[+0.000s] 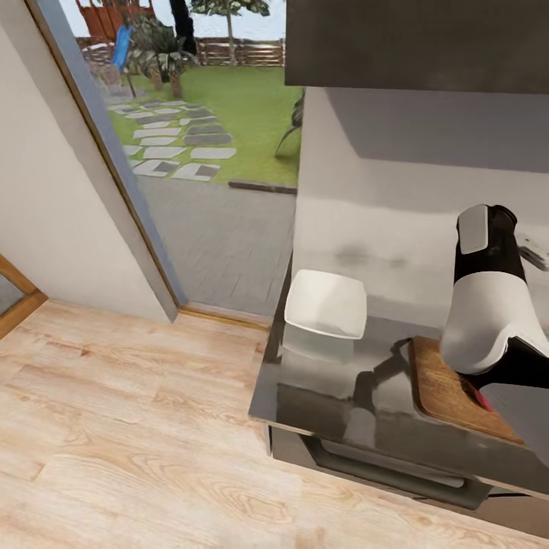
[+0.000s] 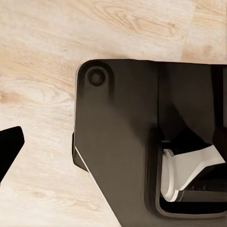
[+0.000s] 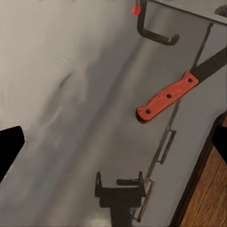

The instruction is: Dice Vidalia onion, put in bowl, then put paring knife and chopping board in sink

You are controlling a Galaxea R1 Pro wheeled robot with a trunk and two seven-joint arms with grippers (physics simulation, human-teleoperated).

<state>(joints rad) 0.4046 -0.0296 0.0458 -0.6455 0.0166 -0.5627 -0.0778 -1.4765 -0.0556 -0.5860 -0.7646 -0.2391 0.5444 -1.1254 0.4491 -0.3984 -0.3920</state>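
The small paring knife with the orange-red riveted handle (image 3: 166,97) is lying flat on the glossy grey reflective countertop (image 1: 335,381), just beside the brown wood-grain chopping board (image 1: 442,381) and apart from it. Its long axis is slanted at an angle to the board's edge, dark blade pointing toward the chrome tap (image 3: 156,28). The right arm (image 1: 488,305) is hovering nearer; its jaws are spread wide and holding nothing. The left jaws' spread I cannot tell.
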